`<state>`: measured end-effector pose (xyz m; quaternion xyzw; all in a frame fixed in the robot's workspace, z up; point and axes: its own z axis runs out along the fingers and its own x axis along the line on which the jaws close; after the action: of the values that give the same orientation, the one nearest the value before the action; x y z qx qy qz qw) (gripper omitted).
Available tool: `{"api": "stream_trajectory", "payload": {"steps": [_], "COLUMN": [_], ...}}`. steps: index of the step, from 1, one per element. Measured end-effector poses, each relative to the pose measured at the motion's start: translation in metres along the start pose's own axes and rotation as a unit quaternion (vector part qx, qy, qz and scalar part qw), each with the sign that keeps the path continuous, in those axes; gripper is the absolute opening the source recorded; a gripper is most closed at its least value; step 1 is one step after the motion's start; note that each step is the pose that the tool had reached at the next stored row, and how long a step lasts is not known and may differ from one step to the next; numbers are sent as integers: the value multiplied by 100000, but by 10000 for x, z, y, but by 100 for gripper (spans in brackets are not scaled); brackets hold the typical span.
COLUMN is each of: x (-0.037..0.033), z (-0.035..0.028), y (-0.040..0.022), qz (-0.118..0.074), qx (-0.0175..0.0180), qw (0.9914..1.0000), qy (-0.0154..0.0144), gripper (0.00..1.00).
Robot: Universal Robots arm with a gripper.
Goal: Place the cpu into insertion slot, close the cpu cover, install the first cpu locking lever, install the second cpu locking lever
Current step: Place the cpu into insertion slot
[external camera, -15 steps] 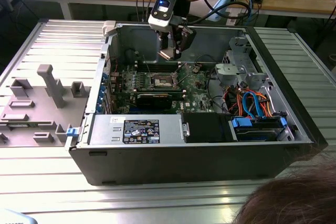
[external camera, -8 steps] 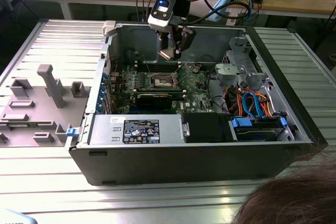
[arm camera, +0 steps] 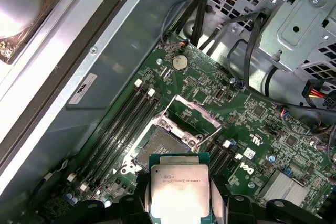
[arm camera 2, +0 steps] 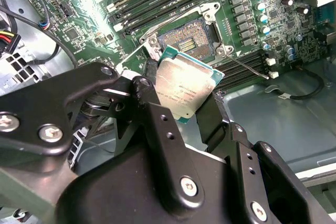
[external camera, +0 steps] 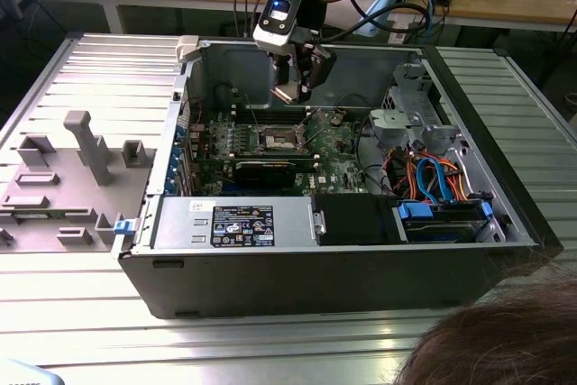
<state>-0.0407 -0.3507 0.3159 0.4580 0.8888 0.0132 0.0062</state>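
Here the black end effector point(arm camera 2: 181, 102) clamps the flat, square, silvery cpu point(arm camera 2: 184, 85) above the dark, metal-rimmed insertion slot point(arm camera 2: 186, 43).

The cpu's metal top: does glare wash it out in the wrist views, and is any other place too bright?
In the first wrist view, glare whitens part of the cpu; in the second wrist view it is evenly lit, but a bright patch washes out part of the motherboard.

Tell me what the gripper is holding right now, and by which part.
The gripper holds the cpu, its fingers clamped on two opposite edges of the chip.
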Motion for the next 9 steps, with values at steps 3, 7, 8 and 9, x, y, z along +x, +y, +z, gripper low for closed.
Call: {"api": "stream_trajectory", "payload": {"steps": [3,7,8,9], "x": [0,0,0,0], "z": [0,0,0,0], "y": [0,0,0,0], "qz": [338,627,687,775], "qx": [0,-2,-2,-2], "qw": [99999,99998,99998,99997], "qy": [-9,-18,-21,-22], "gripper": [55,55,55,55]}}
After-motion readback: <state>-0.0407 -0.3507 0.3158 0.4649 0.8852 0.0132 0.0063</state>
